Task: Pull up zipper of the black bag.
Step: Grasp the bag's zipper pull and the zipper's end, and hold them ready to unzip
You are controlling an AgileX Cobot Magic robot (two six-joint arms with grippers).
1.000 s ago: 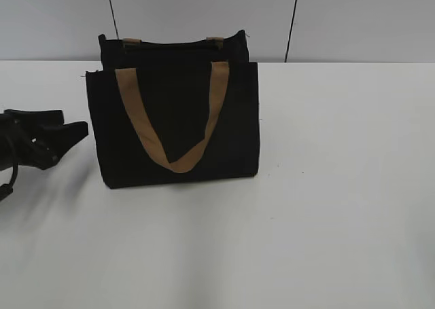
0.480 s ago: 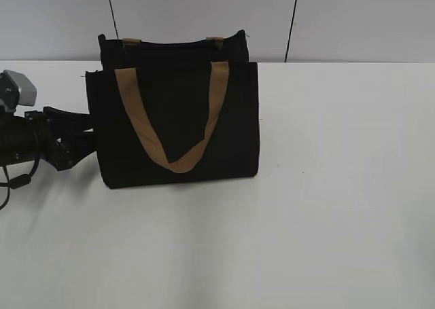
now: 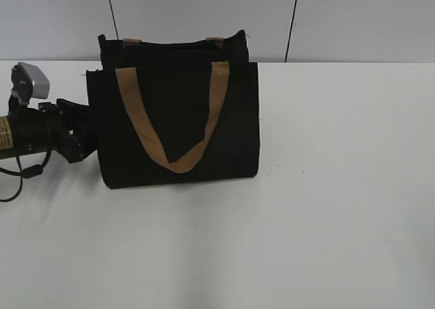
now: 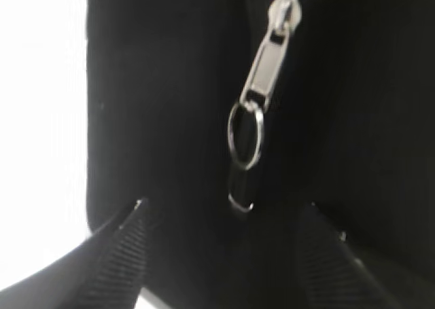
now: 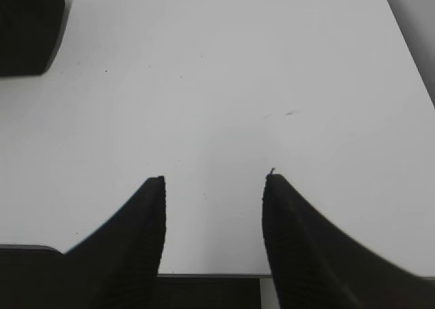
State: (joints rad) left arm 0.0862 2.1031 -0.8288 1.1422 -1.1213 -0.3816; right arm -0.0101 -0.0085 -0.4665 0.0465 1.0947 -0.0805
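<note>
The black bag stands upright on the white table, with a tan strap handle hanging down its front. My left gripper is at the bag's left side, open. In the left wrist view the bag's side fills the frame, and the zipper's silver pull tab with a ring hangs just above the gap between my open fingers. My right gripper is open and empty over bare table; it does not show in the exterior view.
The white table stretches to the right and front of the bag. A grey panelled wall stands behind. A corner of the bag shows at the upper left of the right wrist view.
My left arm has moved right, from the table's left to right up against the bag's left side. The bag has not moved.
</note>
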